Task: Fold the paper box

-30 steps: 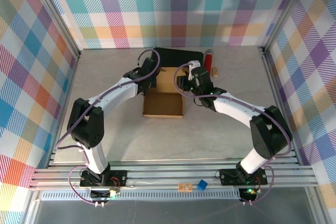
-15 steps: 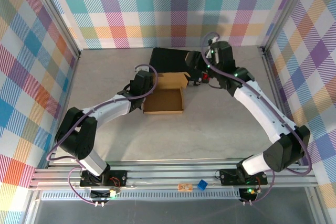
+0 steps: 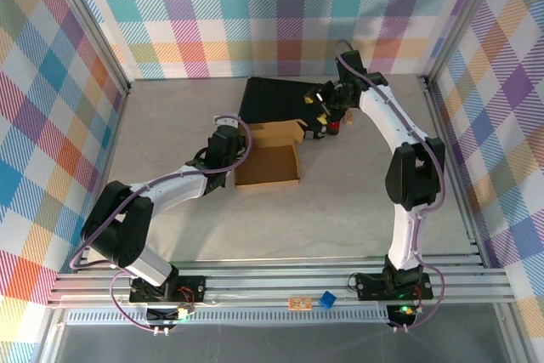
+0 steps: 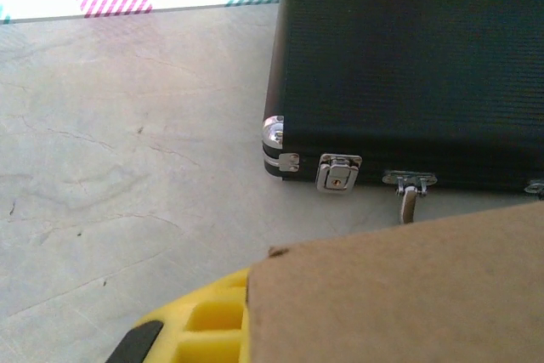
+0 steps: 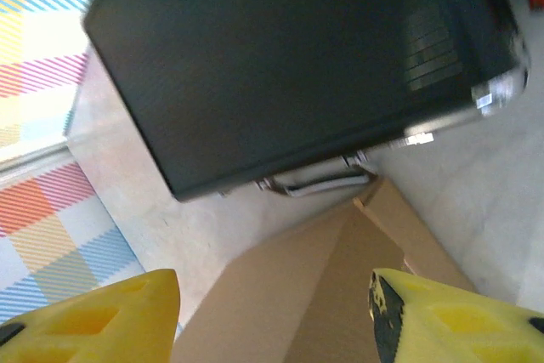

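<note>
Fingers (image 5: 93,316) of the right gripper (image 5: 274,329) stand wide apart above the black case, just behind the rear flap of the paper box (image 3: 268,166). A second ago that gripper was about as high, over the flap's right end. The left gripper (image 3: 239,156) is closed tight, apparently pinching the box's left wall. The flap's edge nearly meets the case, and bare table (image 3: 357,210) lies beyond the front edge.

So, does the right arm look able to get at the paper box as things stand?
Probably yes: the right gripper hangs open just behind the paper box, with nothing between them.
</note>
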You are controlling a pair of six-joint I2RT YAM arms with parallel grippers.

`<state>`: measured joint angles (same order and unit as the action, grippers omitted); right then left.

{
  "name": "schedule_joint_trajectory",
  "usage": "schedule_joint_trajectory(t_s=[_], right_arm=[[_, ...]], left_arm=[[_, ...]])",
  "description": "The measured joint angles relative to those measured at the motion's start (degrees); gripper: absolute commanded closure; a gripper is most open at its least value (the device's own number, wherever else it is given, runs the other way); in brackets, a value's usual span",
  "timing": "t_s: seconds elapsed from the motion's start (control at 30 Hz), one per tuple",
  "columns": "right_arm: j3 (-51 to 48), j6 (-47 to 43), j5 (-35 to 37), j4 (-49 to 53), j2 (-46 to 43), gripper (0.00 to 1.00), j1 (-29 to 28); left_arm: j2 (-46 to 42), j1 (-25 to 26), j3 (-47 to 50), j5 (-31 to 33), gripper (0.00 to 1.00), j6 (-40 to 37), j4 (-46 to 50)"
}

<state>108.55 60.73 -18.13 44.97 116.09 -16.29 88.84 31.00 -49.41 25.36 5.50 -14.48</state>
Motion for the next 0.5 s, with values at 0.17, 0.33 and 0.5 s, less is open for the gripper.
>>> schedule_joint_trajectory(t_s=[0.17, 0.33, 0.5], right_arm=[[0.0, 3.1, -5.2, 1.3, 0.9, 0.43, -0.3], [0.0, 4.5, -8.3, 1.8, 0.9, 0.47, -0.7], [-3.0, 4.9, -9.2, 2.1, 0.4, 0.49, -0.7]], left_arm=[[0.0, 0.5, 0.2, -0.3, 1.0, 0.5, -1.4], [0.0, 0.9, 0.2, -0.4, 1.0, 0.9, -2.2], [0.0, 1.0, 0.2, -0.4, 1.0, 1.1, -2.2]])
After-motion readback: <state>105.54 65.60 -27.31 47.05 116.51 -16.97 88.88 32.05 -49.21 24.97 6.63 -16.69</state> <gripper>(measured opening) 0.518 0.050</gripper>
